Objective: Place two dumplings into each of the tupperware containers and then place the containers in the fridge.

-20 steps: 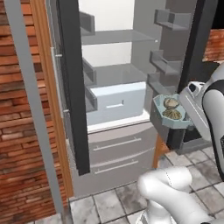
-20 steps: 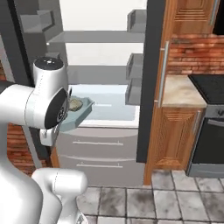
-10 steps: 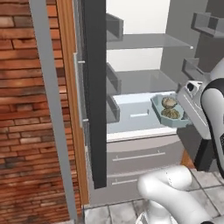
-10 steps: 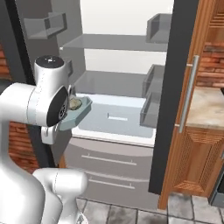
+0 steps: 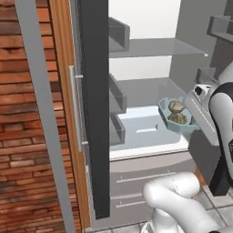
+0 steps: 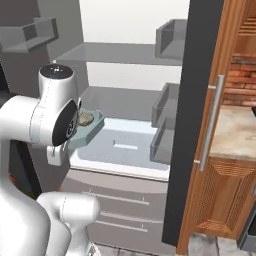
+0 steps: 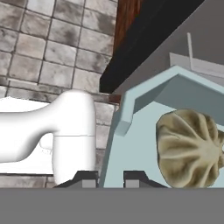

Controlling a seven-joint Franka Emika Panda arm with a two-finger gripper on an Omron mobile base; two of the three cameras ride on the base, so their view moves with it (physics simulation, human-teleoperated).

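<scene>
Left base view: you see the teal tub (image 5: 178, 119), two dumplings (image 5: 176, 112) inside, held up before the open fridge (image 5: 150, 68), over its pale drawer (image 5: 145, 132). Right base view: your arm hides most of the tub (image 6: 87, 131). Hand view: your hand (image 7: 110, 178) is clamped on the tub's rim (image 7: 120, 118), one dumpling (image 7: 192, 146) close by.

Brick wall (image 5: 27, 136), wooden cabinet (image 6: 225, 200), tiled floor (image 7: 52, 48)

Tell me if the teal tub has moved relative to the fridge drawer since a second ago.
Yes. The teal tub, shut in the gripper, has come in from beside the pale blue drawer to over it.
</scene>
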